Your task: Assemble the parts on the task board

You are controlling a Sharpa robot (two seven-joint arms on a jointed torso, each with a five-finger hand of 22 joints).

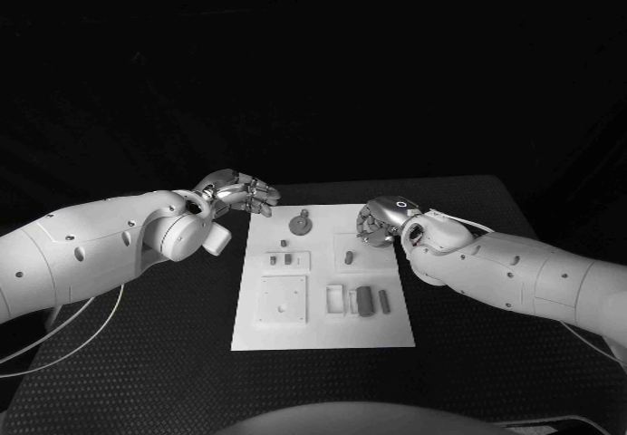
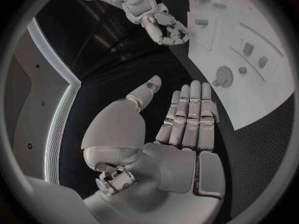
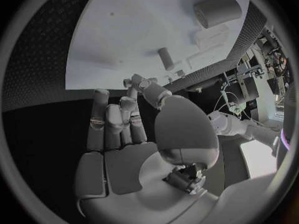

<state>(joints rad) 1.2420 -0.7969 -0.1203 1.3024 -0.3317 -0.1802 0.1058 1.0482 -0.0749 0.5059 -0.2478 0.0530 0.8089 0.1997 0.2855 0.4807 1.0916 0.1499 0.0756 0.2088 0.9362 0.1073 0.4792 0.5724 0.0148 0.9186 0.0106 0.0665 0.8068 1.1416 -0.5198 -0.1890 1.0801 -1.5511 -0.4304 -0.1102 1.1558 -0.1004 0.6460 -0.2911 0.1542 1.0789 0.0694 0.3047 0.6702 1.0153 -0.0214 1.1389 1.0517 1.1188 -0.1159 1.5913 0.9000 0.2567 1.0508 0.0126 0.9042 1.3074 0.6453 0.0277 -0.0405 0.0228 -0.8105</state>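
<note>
The white board (image 1: 323, 276) lies in the middle of the black worktop (image 1: 170, 308), and both hands wait at its far end, one at each side. The left hand (image 1: 239, 193) hangs just beyond the far left corner of the board; in its wrist view its fingers (image 2: 190, 117) are stretched out straight side by side and it grasps nothing. The right hand (image 1: 381, 220) is over the far right edge of the board, its fingers (image 3: 115, 124) a little bent but apart, and it holds a small part at its fingertips. On the board, a round part with a short stem (image 1: 302, 223) stands near the far end, a small peg (image 1: 351, 257) lies on its side near the right hand, two little blocks (image 1: 280, 261) sit in a narrow oblong plate at the left, and some longer bars (image 1: 364, 300) lie together nearer to the robot. I think a small part is already taken, so the step in hand is setting it down, probably by the peg because it is the nearest to the right hand. To do it well, the hand should come down straight beside the peg, let go of the small part, and draw back slowly, because a round peg rolls away easily if it is pushed from one side only.
</note>
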